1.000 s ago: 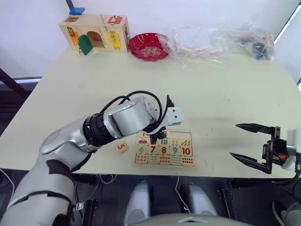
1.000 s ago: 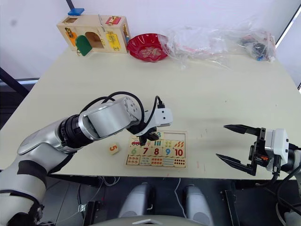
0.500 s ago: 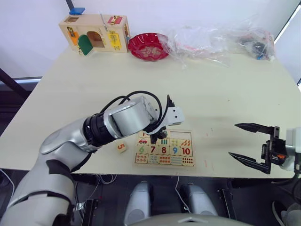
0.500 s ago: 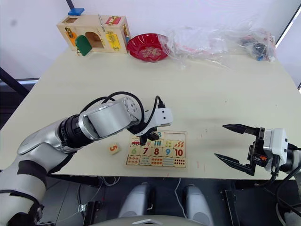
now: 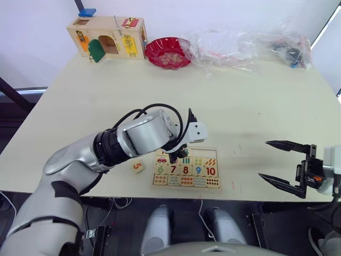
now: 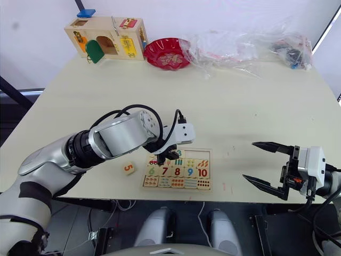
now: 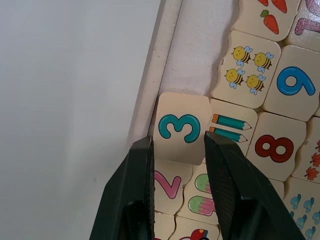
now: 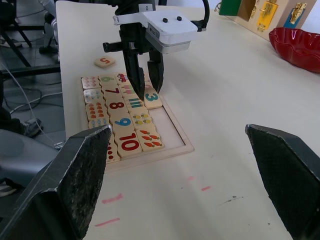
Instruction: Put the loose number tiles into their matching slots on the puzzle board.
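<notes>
Fingers of left gripper (image 7: 176, 150) stay spread around 3 tile (image 7: 181, 128); right gripper (image 5: 285, 162) open, unmoved

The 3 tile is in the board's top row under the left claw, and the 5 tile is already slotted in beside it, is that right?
Not quite. The 3 tile does lie in the puzzle board's top row between the left claw's fingers, but the 5 tile lies loose on the table, off the board's left end, as the left eye view shows.
</notes>
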{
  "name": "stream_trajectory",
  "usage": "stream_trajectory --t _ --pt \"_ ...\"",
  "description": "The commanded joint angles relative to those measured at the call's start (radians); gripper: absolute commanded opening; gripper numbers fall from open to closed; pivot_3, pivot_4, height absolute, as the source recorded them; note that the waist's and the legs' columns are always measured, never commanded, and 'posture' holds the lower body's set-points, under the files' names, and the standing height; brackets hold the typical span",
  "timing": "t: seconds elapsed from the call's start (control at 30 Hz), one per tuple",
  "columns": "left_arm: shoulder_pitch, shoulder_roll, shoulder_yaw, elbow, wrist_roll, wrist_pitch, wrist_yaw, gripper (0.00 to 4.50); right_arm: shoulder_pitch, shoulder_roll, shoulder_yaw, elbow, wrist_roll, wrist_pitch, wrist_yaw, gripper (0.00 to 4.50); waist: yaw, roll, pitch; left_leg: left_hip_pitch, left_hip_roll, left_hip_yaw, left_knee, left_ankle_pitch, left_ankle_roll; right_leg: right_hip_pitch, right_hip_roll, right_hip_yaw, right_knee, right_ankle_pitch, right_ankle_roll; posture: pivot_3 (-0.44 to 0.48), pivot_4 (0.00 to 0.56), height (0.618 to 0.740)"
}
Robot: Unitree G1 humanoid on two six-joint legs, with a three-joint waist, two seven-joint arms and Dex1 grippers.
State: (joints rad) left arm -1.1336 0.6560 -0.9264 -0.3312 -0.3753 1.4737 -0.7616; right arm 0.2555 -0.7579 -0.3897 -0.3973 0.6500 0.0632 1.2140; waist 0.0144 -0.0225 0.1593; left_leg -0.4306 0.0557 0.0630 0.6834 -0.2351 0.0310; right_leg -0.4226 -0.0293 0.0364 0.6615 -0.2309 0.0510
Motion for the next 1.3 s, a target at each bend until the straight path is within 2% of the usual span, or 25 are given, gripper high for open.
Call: stream_trajectory --t 0.03,0.87,0.9,1.0,1.03,1.17,1.3 --pt "-0.012 0.0 -0.004 -0.018 0.009 -0.02 -0.003 0.95 -0.001 0.003 -0.011 -0.033 0.015 -0.009 -0.003 4.5 0.0 0.0 0.0 0.0 0.0 0.0 0.0 0.0 0.0 0.0 0.0 0.0 0.0 0.0 0.0 0.0 0.15 0.74" --pt "-0.01 -0.008 -0.008 -0.014 0.013 -0.02 0.004 0.95 0.004 0.015 -0.006 -0.032 0.012 -0.015 -0.001 4.5 0.0 0.0 0.0 0.0 0.0 0.0 0.0 0.0 0.0 0.0 0.0 0.0 0.0 0.0 0.0 0.0 0.15 0.74" --pt "-0.01 -0.008 -0.008 -0.014 0.013 -0.02 0.005 1.45 0.002 0.016 -0.005 -0.032 0.012 -0.014 -0.002 4.5 0.0 0.0 0.0 0.0 0.0 0.0 0.0 0.0 0.0 0.0 0.0 0.0 0.0 0.0 0.0 0.0 0.15 0.74" --pt "-0.009 -0.008 -0.005 -0.016 0.014 -0.019 0.005 2.44 0.001 0.017 -0.003 -0.032 0.012 -0.014 -0.003 4.5 0.0 0.0 0.0 0.0 0.0 0.0 0.0 0.0 0.0 0.0 0.0 0.0 0.0 0.0 0.0 0.0 0.15 0.74" --pt "-0.008 -0.009 -0.004 -0.017 0.015 -0.019 0.005 2.92 0.001 0.018 -0.002 -0.032 0.012 -0.014 -0.003 4.5 0.0 0.0 0.0 0.0 0.0 0.0 0.0 0.0 0.0 0.0 0.0 0.0 0.0 0.0 0.0 0.0 0.15 0.74" --pt "-0.001 -0.011 0.017 -0.014 0.016 -0.02 0.004 2.92 -0.005 0.019 0.002 -0.032 0.01 -0.012 -0.005 4.5 0.0 0.0 0.0 0.0 0.0 0.0 0.0 0.0 0.0 0.0 0.0 0.0 0.0 0.0 0.0 0.0 0.15 0.74" --pt "0.02 -0.006 0.132 -0.014 -0.023 -0.023 -0.023 2.92 -0.007 0.021 0.007 -0.034 0.009 -0.013 -0.009 4.5 0.0 0.0 0.0 0.0 0.0 0.0 0.0 0.0 0.0 0.0 0.0 0.0 0.0 0.0 0.0 0.0 0.15 0.74"
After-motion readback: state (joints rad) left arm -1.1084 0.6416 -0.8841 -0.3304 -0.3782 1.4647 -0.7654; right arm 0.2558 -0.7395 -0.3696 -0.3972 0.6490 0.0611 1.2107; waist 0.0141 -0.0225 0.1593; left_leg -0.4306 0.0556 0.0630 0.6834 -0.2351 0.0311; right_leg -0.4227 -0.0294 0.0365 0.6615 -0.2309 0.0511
